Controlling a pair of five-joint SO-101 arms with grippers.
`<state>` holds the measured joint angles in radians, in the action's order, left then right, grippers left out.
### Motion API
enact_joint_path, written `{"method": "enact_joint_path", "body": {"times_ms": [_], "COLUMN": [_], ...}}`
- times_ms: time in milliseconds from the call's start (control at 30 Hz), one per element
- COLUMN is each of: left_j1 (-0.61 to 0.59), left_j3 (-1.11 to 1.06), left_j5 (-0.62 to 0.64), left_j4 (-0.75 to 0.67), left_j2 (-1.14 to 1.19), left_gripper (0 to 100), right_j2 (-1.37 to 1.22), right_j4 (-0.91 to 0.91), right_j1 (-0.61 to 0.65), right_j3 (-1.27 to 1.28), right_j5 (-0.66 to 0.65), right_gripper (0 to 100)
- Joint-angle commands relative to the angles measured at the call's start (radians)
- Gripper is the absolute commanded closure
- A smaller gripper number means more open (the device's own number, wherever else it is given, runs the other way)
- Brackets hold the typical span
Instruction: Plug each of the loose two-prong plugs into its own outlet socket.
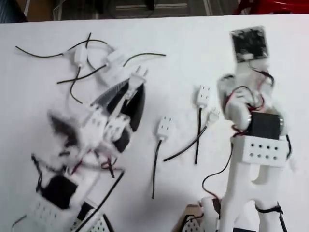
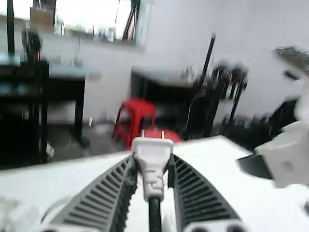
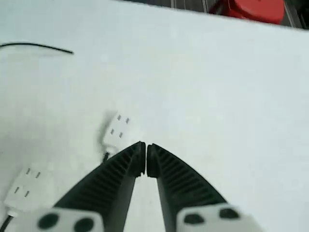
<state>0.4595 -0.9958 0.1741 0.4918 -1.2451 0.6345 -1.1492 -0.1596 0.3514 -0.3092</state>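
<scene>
My left gripper (image 1: 131,91) is shut on a white two-prong plug (image 1: 139,74) and holds it above the table, its black cord trailing back. In the left wrist view the plug (image 2: 152,147) sits between the ribbed fingers of this gripper (image 2: 152,160), prongs pointing away. Two white outlet sockets lie mid-table, one (image 1: 164,127) nearer the left arm and one (image 1: 203,95) by the right arm. A loose plug (image 1: 212,115) lies beside the second. My right gripper (image 3: 145,147) is shut on nothing, just short of a socket (image 3: 117,128); another socket (image 3: 23,187) lies off to the left.
More white connector pieces (image 1: 79,55) with black cords are scattered at the far left of the table. The sockets' black cords (image 1: 154,166) run toward the front edge. The right arm's body (image 1: 256,145) stands at the right. A red stool (image 2: 137,116) is beyond the table.
</scene>
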Motion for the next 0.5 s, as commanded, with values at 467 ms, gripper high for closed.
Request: {"method": "enact_joint_path", "body": {"times_ms": [467], "left_j1": [0.022], "left_j3": [0.787], "left_j5": [-0.055], "left_j4": [0.743], "left_j2": [0.82], "left_gripper": [98], "right_j2": [0.025], "right_j4": [0.191], "right_j1": [-0.177], "right_j3": [0.612], "right_j5": [-0.003], "right_gripper": [98.0]}}
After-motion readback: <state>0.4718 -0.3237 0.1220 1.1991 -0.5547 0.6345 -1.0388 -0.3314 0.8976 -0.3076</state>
